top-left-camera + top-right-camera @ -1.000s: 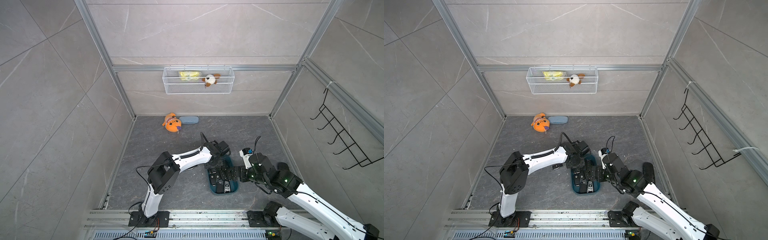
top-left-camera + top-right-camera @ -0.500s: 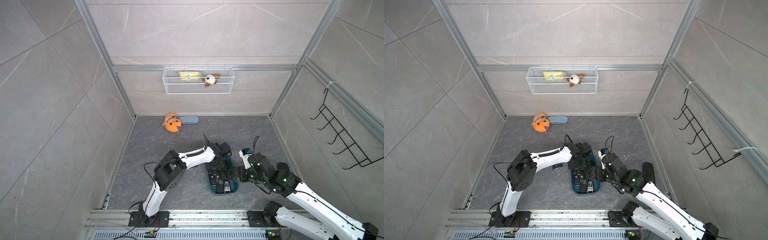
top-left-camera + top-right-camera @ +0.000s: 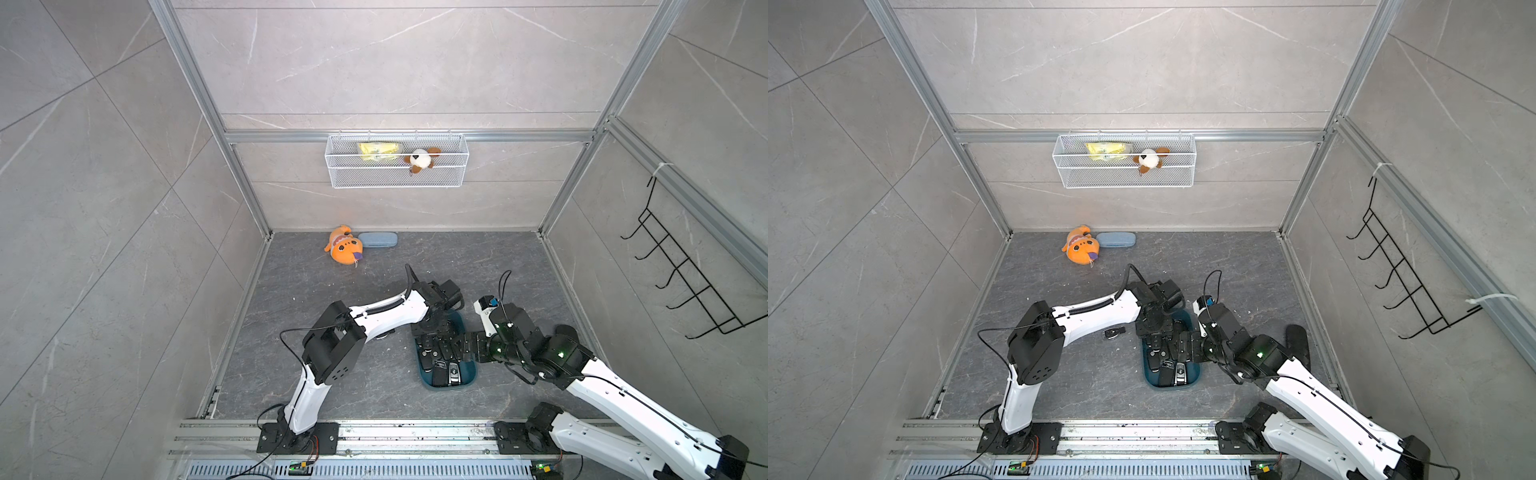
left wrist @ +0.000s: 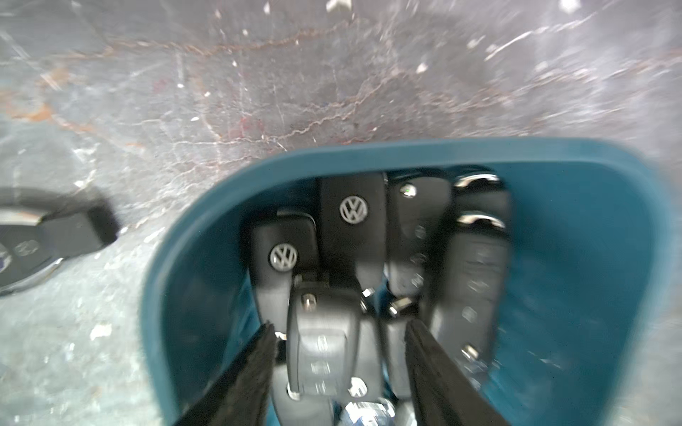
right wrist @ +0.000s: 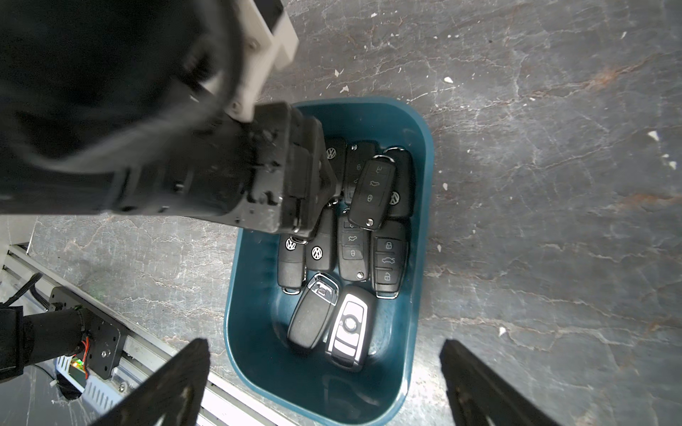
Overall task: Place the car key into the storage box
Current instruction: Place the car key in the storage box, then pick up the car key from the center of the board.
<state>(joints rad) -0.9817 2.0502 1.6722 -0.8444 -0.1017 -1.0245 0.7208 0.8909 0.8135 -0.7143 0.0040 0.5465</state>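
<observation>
The storage box [image 3: 466, 375], a dark teal bin, sits on the floor between my arms and holds several black key fobs; it also shows in the other top view [image 3: 1192, 376]. My left gripper [image 4: 340, 326] hangs over the box's far end [image 4: 369, 151], open. A black car key [image 4: 324, 339] lies on the pile between its fingers, touching neither. From the right wrist that key [image 5: 372, 191] is hidden by the left gripper [image 5: 324, 184]. My right gripper [image 5: 324, 345] is open and empty over the box's near end [image 5: 424, 258].
Another black key fob [image 3: 1114, 332] lies on the floor left of the box, under my left arm. An orange plush [image 3: 344, 250] and a pale blue case [image 3: 377, 240] sit by the back wall. A white wire basket [image 3: 397, 166] and a black hook rack [image 3: 685, 282] hang on the walls.
My left gripper's jaws have parted over the box's far end, and that arm's elbow has stayed about where it was. The right arm has hardly moved.
</observation>
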